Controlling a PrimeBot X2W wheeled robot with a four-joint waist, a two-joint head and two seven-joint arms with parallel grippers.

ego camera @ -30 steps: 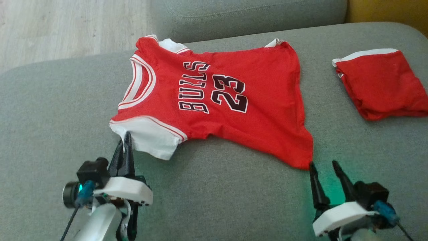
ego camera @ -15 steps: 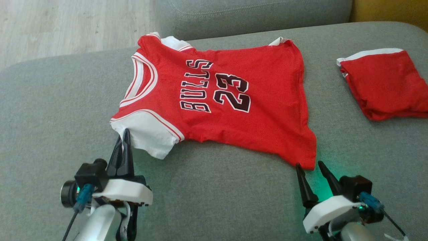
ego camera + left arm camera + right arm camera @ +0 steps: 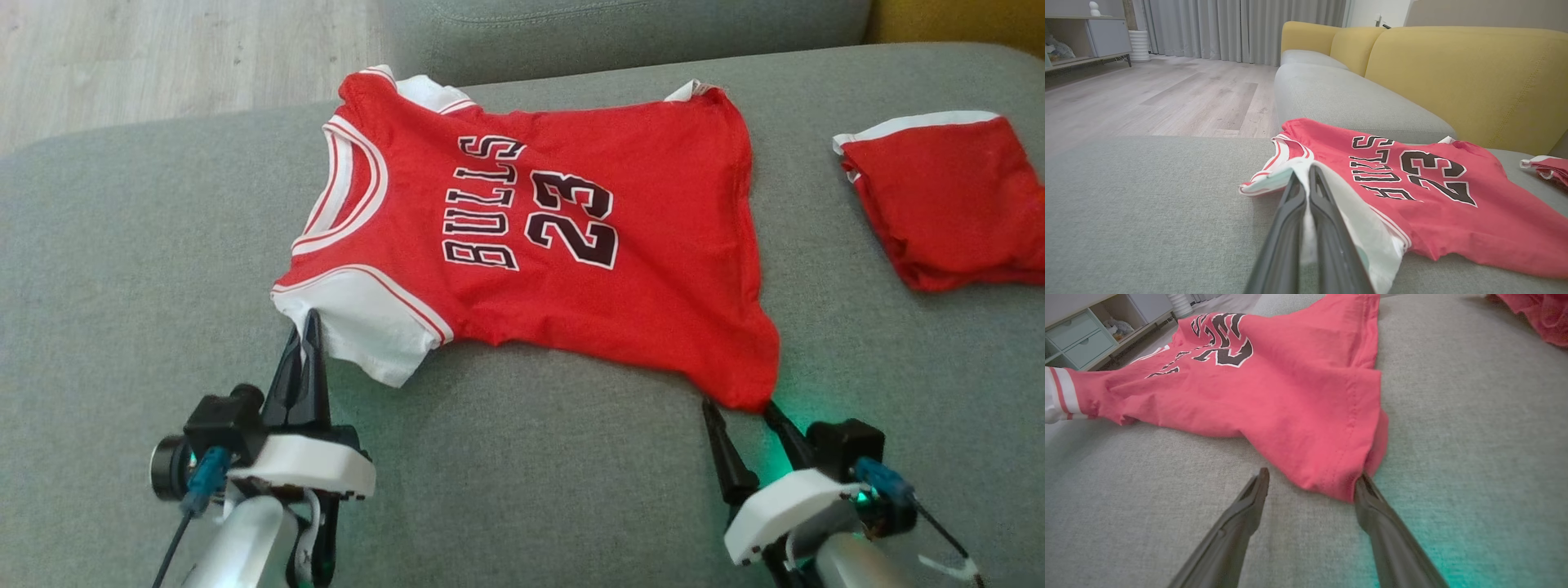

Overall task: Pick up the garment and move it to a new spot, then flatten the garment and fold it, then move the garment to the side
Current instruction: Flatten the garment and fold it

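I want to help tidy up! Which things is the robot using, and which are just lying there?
For the job: red Bulls jersey; left gripper, shut on its white sleeve; right gripper, open at the hem corner.
Just lying about: folded red garment, grey sofa seat, yellow backrest, wooden floor.

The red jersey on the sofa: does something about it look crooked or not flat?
Yes. The jersey lies skewed and wrinkled along its near edge. Its hem corner is drawn out to a point between the fingers of the open right gripper, and the left gripper is shut on the white sleeve.
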